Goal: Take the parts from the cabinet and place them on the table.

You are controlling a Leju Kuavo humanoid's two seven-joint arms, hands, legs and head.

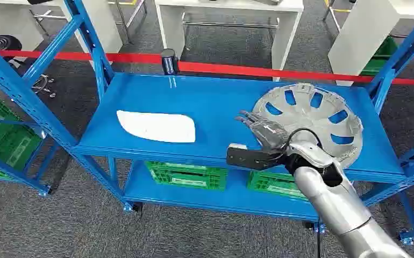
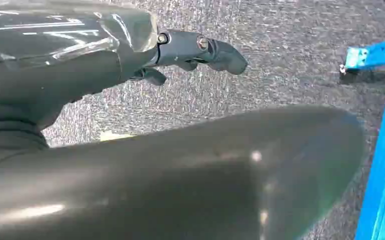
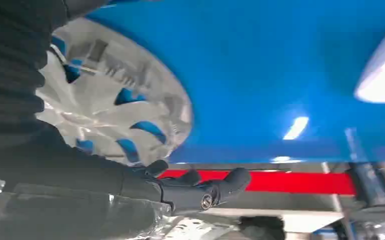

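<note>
A silver wheel cover (image 1: 312,119) with several cut-outs lies on the right end of the blue shelf (image 1: 215,102). A white flat part (image 1: 156,126) lies on the shelf's left half. My right hand (image 1: 263,131) hovers at the wheel cover's near-left rim, fingers spread, holding nothing. In the right wrist view the wheel cover (image 3: 115,100) sits just past my right hand (image 3: 190,187), and the white part (image 3: 383,75) shows at the edge. My left hand (image 2: 190,52) hangs over the grey carpet, its fingers loosely extended and empty.
Green crates (image 1: 188,174) stand on the lower shelf, another green crate (image 1: 0,140) at the left. Blue rack uprights (image 1: 92,43) flank the shelf. Red tape (image 1: 280,71) and a dark post (image 1: 168,62) lie behind, with white tables (image 1: 232,21) beyond.
</note>
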